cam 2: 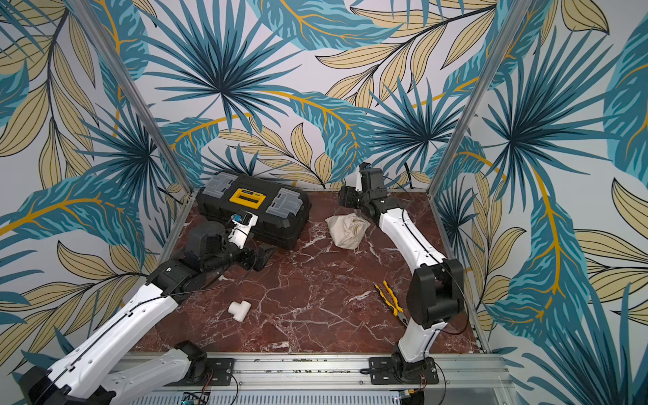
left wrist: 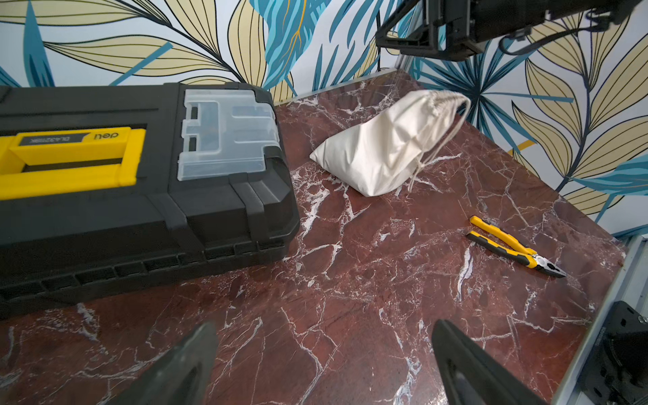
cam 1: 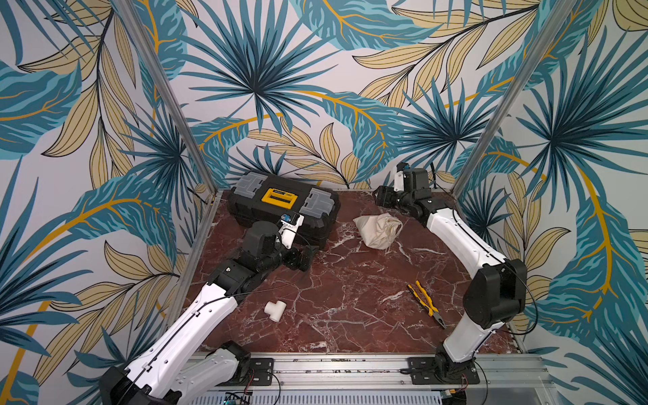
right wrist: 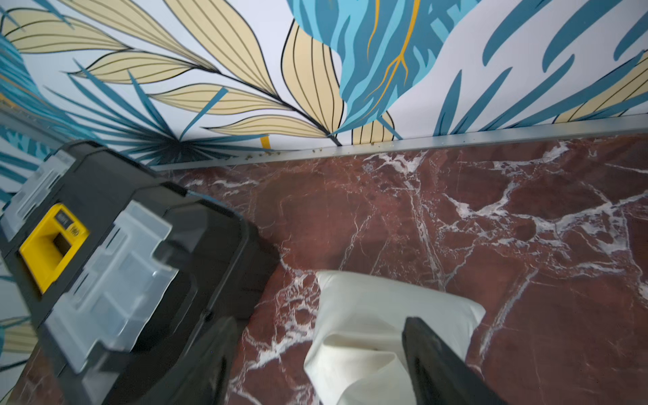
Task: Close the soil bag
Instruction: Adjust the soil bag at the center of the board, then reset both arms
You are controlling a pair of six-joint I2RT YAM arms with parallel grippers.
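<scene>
The soil bag (cam 1: 377,231) (cam 2: 347,231) is a cream cloth sack that lies slumped on the red marble table, right of centre near the back. In the left wrist view the soil bag (left wrist: 389,147) has a gathered neck, and its thin cord (left wrist: 442,138) hangs down the side. My right gripper (cam 1: 383,197) (left wrist: 403,38) hovers open just above and behind the bag. In the right wrist view the soil bag (right wrist: 368,312) lies below the right gripper (right wrist: 319,322), which holds nothing. My left gripper (cam 1: 308,257) (left wrist: 324,329) stands open over bare marble, well left of the bag.
A black toolbox (cam 1: 284,207) with a yellow handle sits at the back left, close to the bag. A white pipe tee (cam 1: 275,310) lies front left. Yellow-handled pliers (cam 1: 426,303) lie front right. The patterned walls and metal posts close in the table.
</scene>
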